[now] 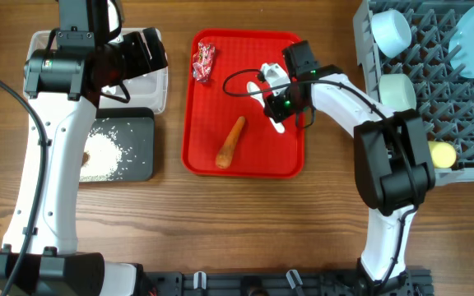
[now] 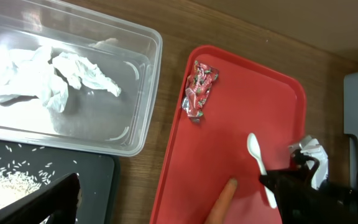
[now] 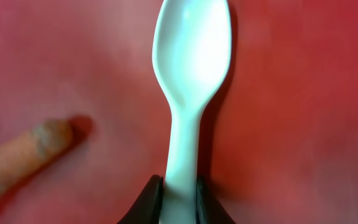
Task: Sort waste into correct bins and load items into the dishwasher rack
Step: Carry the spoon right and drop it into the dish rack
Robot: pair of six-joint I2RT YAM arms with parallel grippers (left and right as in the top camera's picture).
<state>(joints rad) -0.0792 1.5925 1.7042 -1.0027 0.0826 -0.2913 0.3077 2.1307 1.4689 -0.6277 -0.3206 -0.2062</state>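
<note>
White spoon [image 3: 189, 93] pinched by right end effector [image 3: 178, 200], red tray [image 3: 303, 99] beneath, left end effector [image 1: 146, 49] unclear

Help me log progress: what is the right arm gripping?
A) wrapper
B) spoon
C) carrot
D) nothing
B: in the wrist view the right gripper has its jaws pinched on the handle of the spoon, which lies on the tray; the carrot lies apart.

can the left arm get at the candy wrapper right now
Probably yes: the candy wrapper lies uncovered in the red tray's corner nearest it, apart from the carrot; the right gripper is at the spoon.
</note>
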